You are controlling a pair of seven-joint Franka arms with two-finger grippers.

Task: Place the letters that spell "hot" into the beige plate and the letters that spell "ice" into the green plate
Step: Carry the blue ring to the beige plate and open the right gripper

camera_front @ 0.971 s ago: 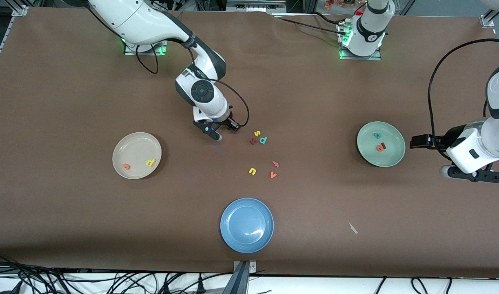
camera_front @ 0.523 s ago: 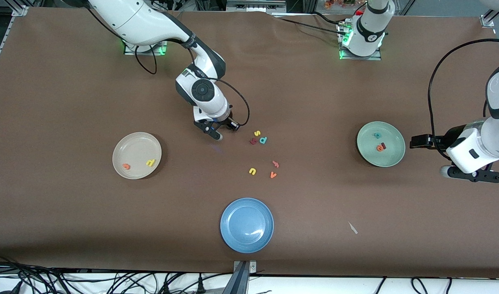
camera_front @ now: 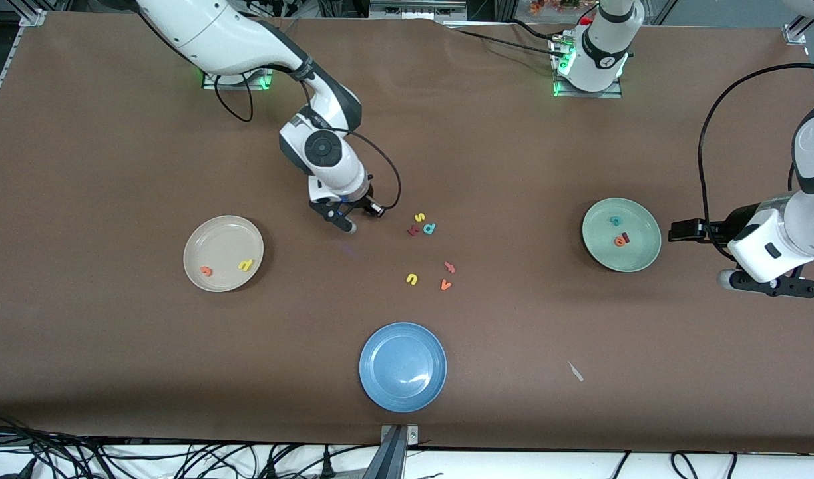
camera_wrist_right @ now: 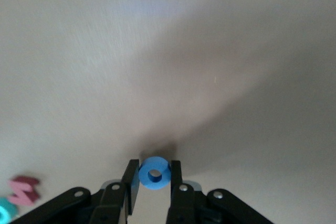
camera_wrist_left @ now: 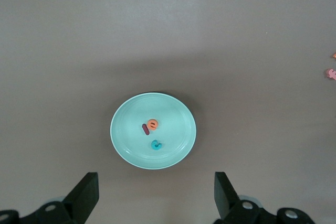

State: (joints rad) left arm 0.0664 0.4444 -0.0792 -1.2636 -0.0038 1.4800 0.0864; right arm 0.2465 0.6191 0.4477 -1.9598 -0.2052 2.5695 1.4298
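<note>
Right hand [camera_wrist_right: 154, 178] pinches the blue ring "o" [camera_wrist_right: 154, 173] over mid-counter [camera_front: 114, 133]; left hand [camera_wrist_left: 156, 199] waits spread wide above the green plate [camera_wrist_left: 181, 114].

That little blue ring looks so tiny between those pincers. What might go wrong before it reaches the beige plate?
1. The right gripper pinches the blue ring only at its fingertips, above the bare table, so it may slip and drop on the way.
2. The beige plate already holds the yellow h and the orange letter; a careless drop might knock them about.
3. Released too high, the light ring might bounce over the plate's low rim.

The left gripper waits, open, near the green plate.
</note>
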